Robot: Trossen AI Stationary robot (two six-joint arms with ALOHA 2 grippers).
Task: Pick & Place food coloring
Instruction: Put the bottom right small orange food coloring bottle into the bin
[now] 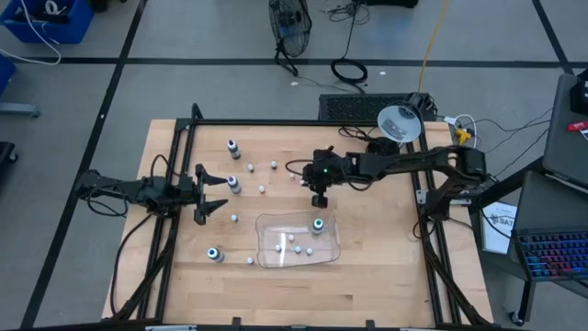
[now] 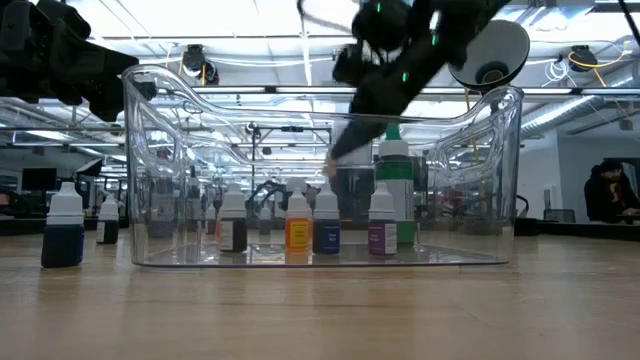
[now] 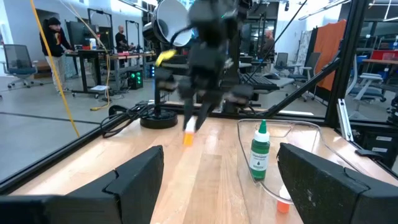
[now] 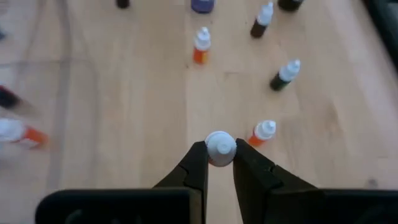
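Food coloring bottles stand scattered on the wooden table: larger dark ones (image 1: 232, 147) (image 1: 234, 184) (image 1: 214, 253) and several tiny ones (image 4: 201, 45). A green bottle (image 1: 318, 224) and several small ones stand inside the clear tray (image 1: 333, 250). My right gripper (image 1: 319, 197) hovers over the table just beyond the tray's far edge, shut on a tiny orange bottle (image 3: 188, 133). My left gripper (image 1: 209, 193) waits open at the table's left side, pointing level with nothing between its fingers. My right gripper pinches the tiny bottle's white cap (image 4: 220, 147) between its two fingertips (image 4: 198, 163). The fingers slant down from the table's right and far side. The bottle hangs below them with its orange body (image 3: 186, 139) downward, lifted clear of the table.
Another small orange bottle (image 4: 262, 132) stands on the table close beside the held one. The black frame rails (image 1: 175, 230) run along the table's left and right sides. A lamp (image 1: 399, 121) stands at the far right corner. People work in the room beyond.
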